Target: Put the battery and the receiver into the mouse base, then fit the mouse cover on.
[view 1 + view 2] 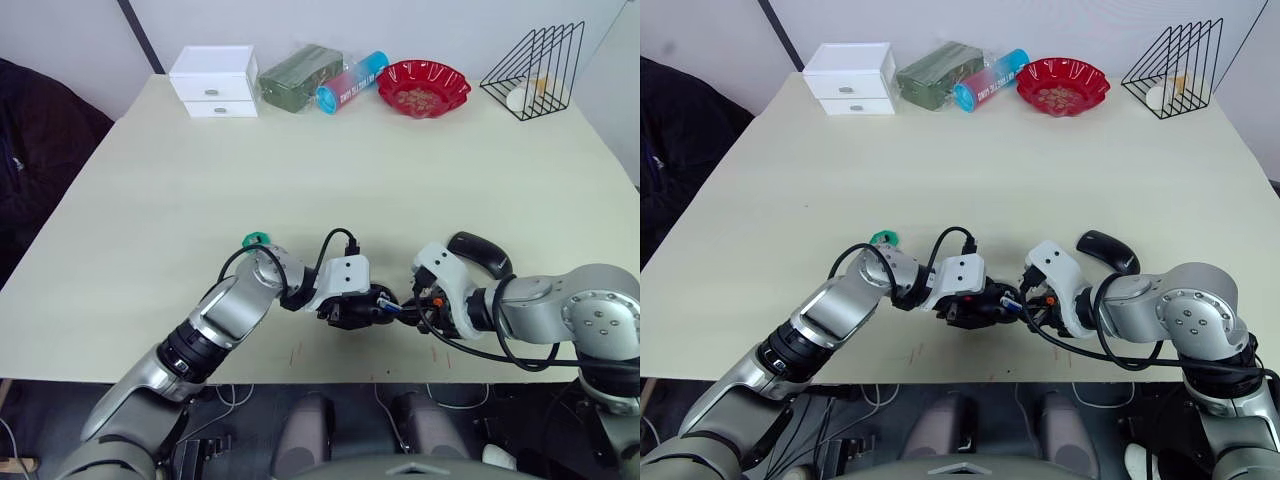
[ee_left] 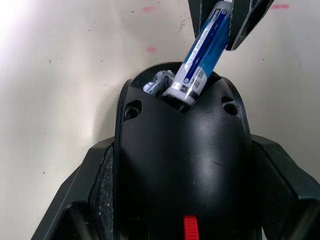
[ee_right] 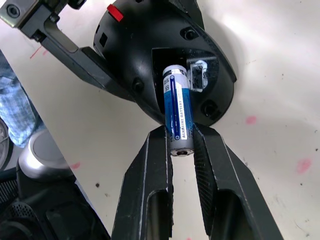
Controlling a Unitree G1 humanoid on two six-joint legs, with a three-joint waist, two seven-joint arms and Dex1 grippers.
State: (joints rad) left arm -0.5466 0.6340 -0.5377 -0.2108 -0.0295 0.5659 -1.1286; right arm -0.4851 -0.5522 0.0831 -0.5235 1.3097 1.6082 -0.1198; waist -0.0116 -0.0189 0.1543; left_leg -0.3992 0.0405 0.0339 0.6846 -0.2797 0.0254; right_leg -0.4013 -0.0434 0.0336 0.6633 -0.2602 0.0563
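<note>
My left gripper (image 2: 180, 210) clamps the mouse base (image 3: 165, 60); my right gripper (image 3: 181, 145) pinches the battery (image 3: 177, 112), its tip inside the base's slot.

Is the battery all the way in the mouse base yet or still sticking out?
Partly in. The battery tilts with one end in the mouse base slot, its other end held between the right gripper's jaws.

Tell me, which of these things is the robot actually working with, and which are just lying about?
In use:
battery, pinched by right gripper
mouse base, held by left gripper
mouse cover, waiting on table

Lying about:
white drawer box
green packet
red bowl
wire rack
</note>
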